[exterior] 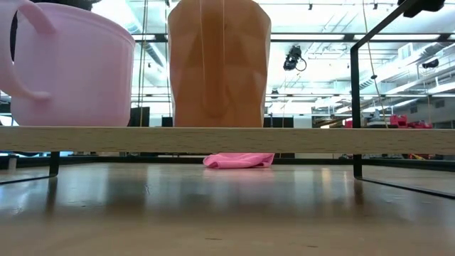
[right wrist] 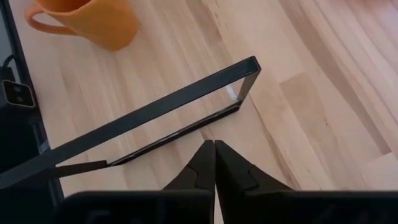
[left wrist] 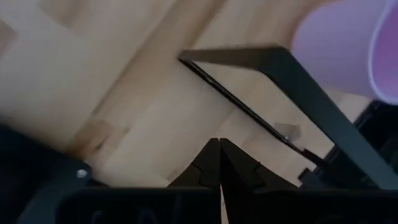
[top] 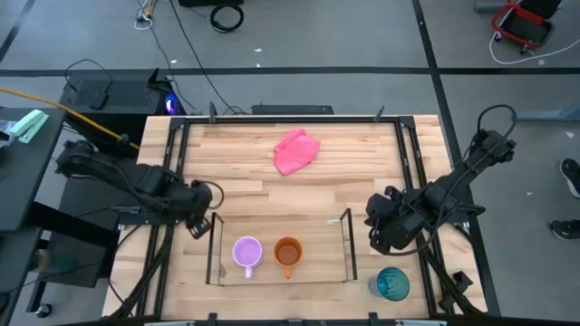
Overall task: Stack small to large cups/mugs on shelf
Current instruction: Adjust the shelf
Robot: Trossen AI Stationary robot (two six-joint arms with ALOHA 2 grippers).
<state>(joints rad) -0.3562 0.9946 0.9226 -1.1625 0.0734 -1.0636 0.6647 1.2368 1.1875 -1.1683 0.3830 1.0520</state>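
Lilac mug (top: 246, 253) and orange mug (top: 287, 254) stand side by side on the shelf (top: 347, 243); the teal cup (top: 392, 283) sits on the table to its right. Both the left gripper (left wrist: 219, 149) and right gripper (right wrist: 214, 149) are pinched closed, empty, outside the shelf's ends.

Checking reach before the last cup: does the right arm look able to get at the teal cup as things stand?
Probably yes. The teal cup stands alone on the table outside the shelf, just below the right gripper, with nothing between them. The fingers are shut and would need opening.

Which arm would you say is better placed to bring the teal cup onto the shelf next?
Probably the right. Its claw hangs empty, close to the teal cup, off the shelf. The left claw is beyond the shelf's far end.
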